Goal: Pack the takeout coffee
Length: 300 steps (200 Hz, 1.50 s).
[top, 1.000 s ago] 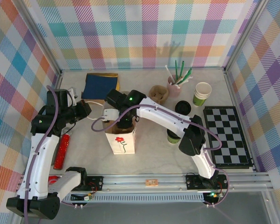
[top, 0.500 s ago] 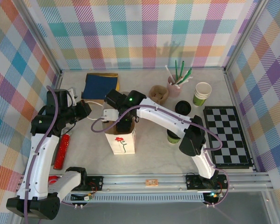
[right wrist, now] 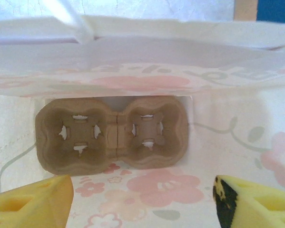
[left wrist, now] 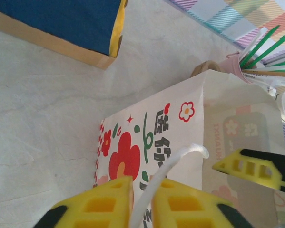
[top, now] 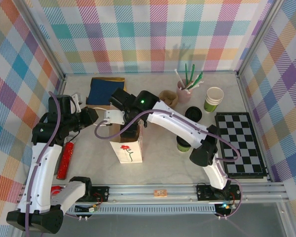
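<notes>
Right gripper (right wrist: pixel 142 190) sits low in paper bag (top: pixel 129 148) mouth, jaws spread wide, empty. Pulp carrier (right wrist: pixel 111 135) lies flat on bag floor below. Left gripper (left wrist: pixel 142 192) has jaws narrow round white handle cord (left wrist: pixel 180 153); I cannot tell if they pinch it. Takeout coffee (top: pixel 183 144) stands on worktop (top: pixel 162 163), just beside right arm, not yet packed.

My worries:
- arm swinging out clips cup, tips it
- cord slips, bag mouth sags
- cup misses carrier socket, leans
</notes>
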{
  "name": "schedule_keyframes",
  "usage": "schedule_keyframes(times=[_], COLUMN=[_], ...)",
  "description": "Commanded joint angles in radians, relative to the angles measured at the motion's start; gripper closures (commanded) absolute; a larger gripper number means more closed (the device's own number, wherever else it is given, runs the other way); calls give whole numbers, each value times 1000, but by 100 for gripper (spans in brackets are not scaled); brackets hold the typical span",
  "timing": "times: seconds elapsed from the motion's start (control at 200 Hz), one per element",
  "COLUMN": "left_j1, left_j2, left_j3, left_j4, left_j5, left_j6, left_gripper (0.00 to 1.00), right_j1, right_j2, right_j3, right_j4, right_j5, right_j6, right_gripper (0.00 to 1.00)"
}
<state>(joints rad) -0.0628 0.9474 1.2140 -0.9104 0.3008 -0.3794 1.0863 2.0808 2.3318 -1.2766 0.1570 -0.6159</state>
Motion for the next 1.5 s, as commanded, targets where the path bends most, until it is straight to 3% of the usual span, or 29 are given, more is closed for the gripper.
schedule_keyframes(times=[0.0,0.285,0.395,0.425,0.5,0.555,0.65,0.83,0.935,1.135,1.39,1.495], left_j1=[12,11,11,11,10,9,6,-6,-9,-50,-132,-151], left_j2=[-22,-26,-28,-29,-32,-34,-13,109,195,391,470,473], left_j3=[24,17,5,5,21,43,114,270,333,443,412,394], left_j4=[8,-14,-15,-15,-15,-15,-35,-103,-101,-142,-116,-102], left_j5=[42,35,68,79,87,84,72,19,25,31,-18,-31], left_j6=[-6,11,21,25,33,44,74,165,216,320,326,314], left_gripper=[79,87,87,84,55,41,32,29,28,29,31,37], right_j1=[9,9,9,9,9,10,10,2,-59,-210,-253,-261], right_j2=[-41,-4,-20,-27,-41,-55,-84,-140,-114,-60,-9,-2], right_j3=[22,0,40,61,119,153,198,193,235,263,211,173], right_j4=[-74,-109,-97,-90,-60,-41,-6,113,110,20,-8,6], right_j5=[13,66,30,18,22,24,29,143,188,17,-77,-80], right_j6=[-12,-25,4,22,89,127,188,263,323,464,469,469], right_gripper=[21,25,24,23,17,15,13,12,15,22,24,34])
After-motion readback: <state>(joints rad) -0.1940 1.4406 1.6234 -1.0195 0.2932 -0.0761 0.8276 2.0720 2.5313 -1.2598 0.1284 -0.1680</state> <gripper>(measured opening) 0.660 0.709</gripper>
